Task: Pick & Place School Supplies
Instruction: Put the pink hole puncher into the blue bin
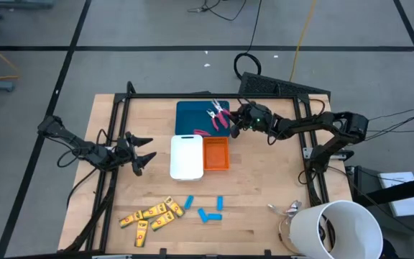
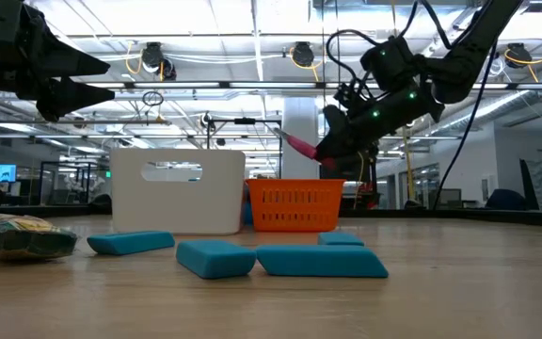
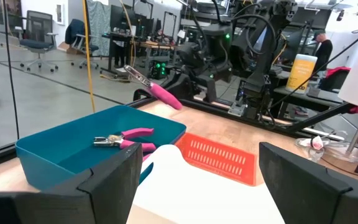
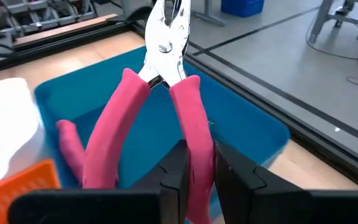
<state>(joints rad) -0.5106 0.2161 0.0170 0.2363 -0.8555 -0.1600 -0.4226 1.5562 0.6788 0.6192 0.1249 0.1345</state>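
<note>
The right gripper (image 1: 237,121) is up above the teal tray (image 1: 192,115), at the far side of the table. Its two dark fingers are squeezed tight on one handle of a pink-handled tool (image 4: 160,99). This tool looks like small pliers. It has two soft-looking, curved pink handles and a shiny silver metal head. Two other pink-handled tools lie flat inside the teal tray, which has smooth plastic walls.

Just near of the teal tray stand a white tray (image 1: 186,156) and, on its right, an orange tray (image 1: 216,153) with thin slots in its wall.

The yellow pieces (image 1: 152,214) lie in a loose bunch on the wooden table (image 1: 264,187), near the front edge. They are small and long, with dark marks. The blue pieces (image 1: 208,208) lie just to their right. They are smooth with slanted ends.

The left gripper (image 1: 141,152) waits to the left of the white tray, fingers spread apart and holding nothing. A big white cup (image 1: 340,229) sits at the near right corner.
</note>
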